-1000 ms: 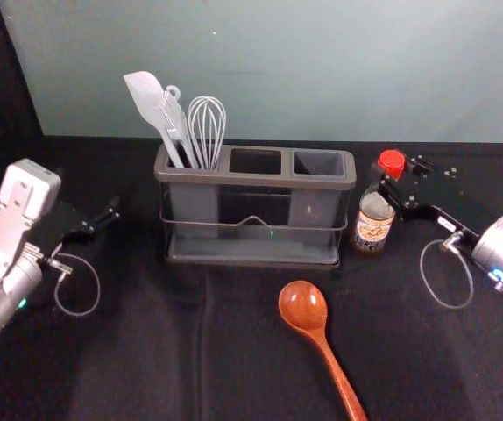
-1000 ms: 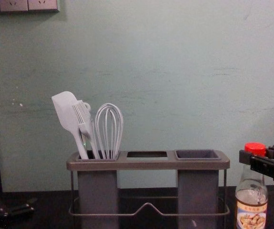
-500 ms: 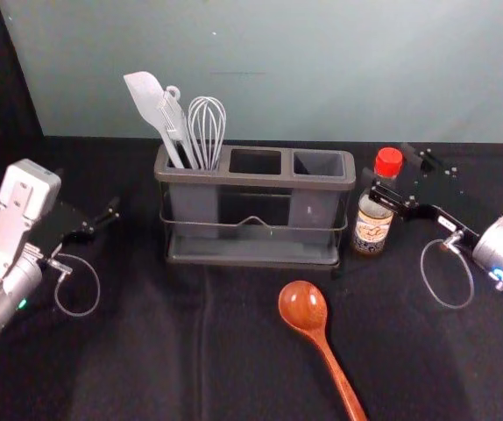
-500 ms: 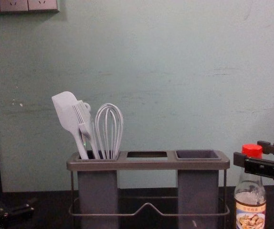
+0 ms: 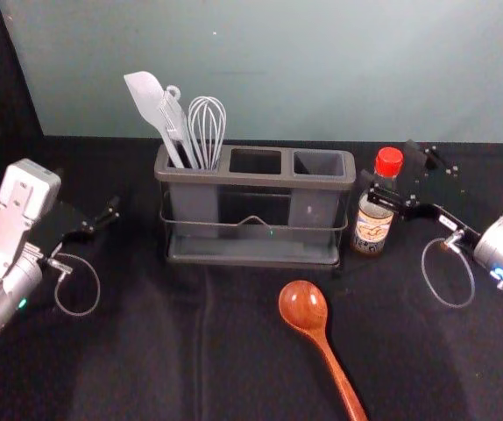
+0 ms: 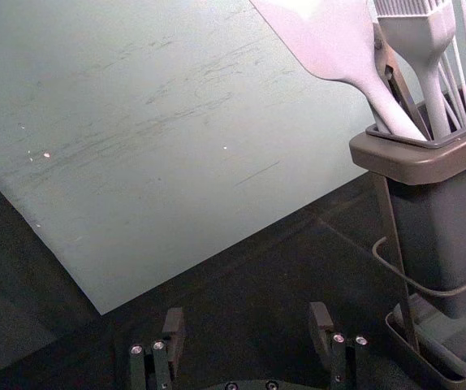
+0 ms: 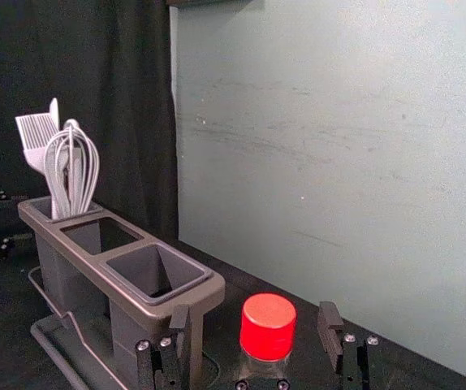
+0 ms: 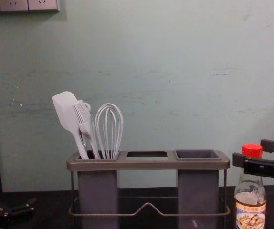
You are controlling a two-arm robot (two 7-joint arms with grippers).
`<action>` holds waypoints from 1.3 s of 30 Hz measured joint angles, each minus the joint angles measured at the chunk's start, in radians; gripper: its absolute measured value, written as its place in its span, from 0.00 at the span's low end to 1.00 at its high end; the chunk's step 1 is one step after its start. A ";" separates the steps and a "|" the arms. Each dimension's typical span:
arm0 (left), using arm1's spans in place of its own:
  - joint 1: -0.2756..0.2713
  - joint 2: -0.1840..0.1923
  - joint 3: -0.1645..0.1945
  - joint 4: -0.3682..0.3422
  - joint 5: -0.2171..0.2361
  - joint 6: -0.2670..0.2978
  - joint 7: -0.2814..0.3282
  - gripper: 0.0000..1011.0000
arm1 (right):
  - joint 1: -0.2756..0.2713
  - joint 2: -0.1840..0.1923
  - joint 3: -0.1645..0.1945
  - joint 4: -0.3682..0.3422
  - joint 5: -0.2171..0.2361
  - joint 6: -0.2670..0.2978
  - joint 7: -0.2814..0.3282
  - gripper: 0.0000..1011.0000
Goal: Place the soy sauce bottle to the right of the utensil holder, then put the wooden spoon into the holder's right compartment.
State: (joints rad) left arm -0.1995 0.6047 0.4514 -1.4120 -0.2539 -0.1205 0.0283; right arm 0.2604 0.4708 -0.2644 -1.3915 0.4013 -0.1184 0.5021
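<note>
At the lower centre, the wooden spoon [image 5: 302,304] is shining, smooth and glossy. At right, the bottle [image 5: 373,226] is gleaming like glass. Matt, creased black cloth [image 5: 138,360] is lying beneath the holder's [image 5: 251,180] smooth, plastic-looking rim, mid-frame.

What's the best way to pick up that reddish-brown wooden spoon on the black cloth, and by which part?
Probably by the slender handle, close to the bowl, coming from straight above. The spoon lies flat, and the handle is long and thin, so squeezing it across its two long sides looks secure; the broad, rounded bowl would more likely slip.
</note>
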 joint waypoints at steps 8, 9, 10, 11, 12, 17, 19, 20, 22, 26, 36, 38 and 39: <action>0.000 0.000 0.000 0.000 0.000 0.000 0.000 0.99 | -0.041 0.027 0.023 -0.099 -0.035 0.003 -0.046 0.99; 0.000 0.000 0.000 0.000 0.000 0.000 0.000 0.99 | -0.047 0.031 0.027 -0.114 -0.039 0.003 -0.052 0.99; 0.000 0.000 0.000 0.000 0.000 0.000 0.000 0.99 | -0.062 0.038 0.036 -0.143 -0.045 0.003 -0.061 0.99; 0.000 0.000 0.000 0.000 0.000 0.000 0.000 0.99 | -0.070 0.041 0.041 -0.162 -0.049 0.003 -0.065 0.99; 0.000 0.000 0.000 0.000 0.000 0.000 0.000 0.99 | -0.078 0.046 0.046 -0.178 -0.052 0.003 -0.069 0.99; 0.000 0.000 0.000 0.000 0.000 0.000 0.000 0.99 | -0.131 0.084 0.069 -0.304 -0.063 0.016 -0.065 0.99; 0.000 0.000 0.000 0.000 0.000 0.000 0.000 0.99 | -0.150 0.100 0.072 -0.348 -0.059 0.028 -0.049 0.99; 0.000 0.000 0.000 0.000 0.000 0.000 0.000 0.99 | -0.156 0.105 0.072 -0.364 -0.055 0.033 -0.042 0.99; 0.000 0.000 0.000 0.000 0.000 0.000 0.000 0.99 | -0.166 0.113 0.071 -0.389 -0.048 0.043 -0.033 0.99; 0.000 0.000 0.000 0.000 0.000 0.000 0.000 0.99 | -0.192 0.132 0.050 -0.462 -0.025 0.091 -0.013 0.99; 0.000 0.000 0.000 0.000 0.000 0.000 0.000 0.99 | -0.182 0.104 -0.087 -0.610 -0.071 0.509 -0.148 0.99; 0.000 0.000 0.000 0.000 0.000 0.000 0.000 0.99 | -0.166 0.092 -0.108 -0.615 -0.074 0.591 -0.164 0.99; 0.000 0.000 0.000 0.000 0.000 0.000 0.000 0.99 | -0.151 0.081 -0.128 -0.616 -0.077 0.656 -0.172 0.99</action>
State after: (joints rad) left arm -0.1995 0.6047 0.4514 -1.4119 -0.2539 -0.1205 0.0283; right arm 0.1097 0.5515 -0.3922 -2.0070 0.3243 0.5378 0.3296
